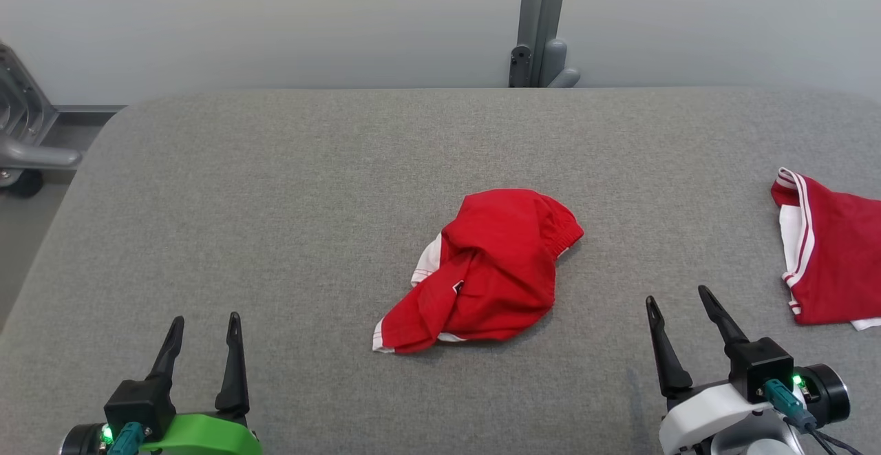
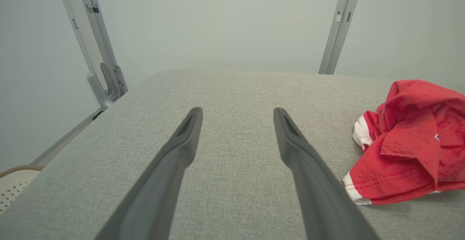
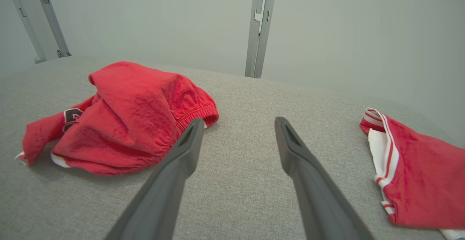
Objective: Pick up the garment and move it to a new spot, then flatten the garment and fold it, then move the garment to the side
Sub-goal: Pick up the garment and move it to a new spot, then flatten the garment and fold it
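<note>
Centrally, a crumpled red garment (image 1: pixel 489 272) with white trim lies bunched on the grey surface (image 1: pixel 275 200). The left claw (image 1: pixel 206 319) sits at lower left, fingers spread wide, holding nothing, well apart from the cloth. The right claw (image 1: pixel 677 297) is likewise wide open and empty. A second red garment (image 1: pixel 836 262) lies at the right edge.

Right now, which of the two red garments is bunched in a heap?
The middle garment, crumpled with its folds piled up; the right-edge garment lies flatter.
</note>
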Controlling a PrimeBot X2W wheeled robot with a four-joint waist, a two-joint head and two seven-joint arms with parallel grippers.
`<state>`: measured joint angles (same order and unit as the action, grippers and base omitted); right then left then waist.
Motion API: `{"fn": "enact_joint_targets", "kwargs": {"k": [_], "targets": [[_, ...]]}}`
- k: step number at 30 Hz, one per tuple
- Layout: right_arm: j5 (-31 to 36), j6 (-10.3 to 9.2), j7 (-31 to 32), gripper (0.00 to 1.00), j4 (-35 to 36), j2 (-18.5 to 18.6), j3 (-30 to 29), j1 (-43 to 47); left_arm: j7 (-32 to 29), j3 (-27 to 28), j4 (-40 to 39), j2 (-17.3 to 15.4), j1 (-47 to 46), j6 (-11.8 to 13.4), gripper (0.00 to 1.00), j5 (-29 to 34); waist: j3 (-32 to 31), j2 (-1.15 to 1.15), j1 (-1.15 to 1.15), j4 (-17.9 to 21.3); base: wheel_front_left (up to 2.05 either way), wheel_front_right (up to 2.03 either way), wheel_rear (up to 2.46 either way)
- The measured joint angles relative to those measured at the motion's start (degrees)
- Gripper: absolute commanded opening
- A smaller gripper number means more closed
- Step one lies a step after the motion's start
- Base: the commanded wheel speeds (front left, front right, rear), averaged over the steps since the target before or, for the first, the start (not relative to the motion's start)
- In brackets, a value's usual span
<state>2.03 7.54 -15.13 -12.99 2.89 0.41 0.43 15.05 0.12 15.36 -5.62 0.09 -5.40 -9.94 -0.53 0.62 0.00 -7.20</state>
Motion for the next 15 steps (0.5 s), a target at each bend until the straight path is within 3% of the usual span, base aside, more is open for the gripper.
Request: {"fn": "enact_joint_targets", "kwargs": {"k": [15], "targets": [[-0.45,0.00,0.00,1.00,0.14,0.00,-0.65,-0.23,0.00,1.14,0.87,1.11,-0.46,-1.60,1.00,1.24,0.64,0.00,0.00,0.99,0.00,0.00,0.00]]}}
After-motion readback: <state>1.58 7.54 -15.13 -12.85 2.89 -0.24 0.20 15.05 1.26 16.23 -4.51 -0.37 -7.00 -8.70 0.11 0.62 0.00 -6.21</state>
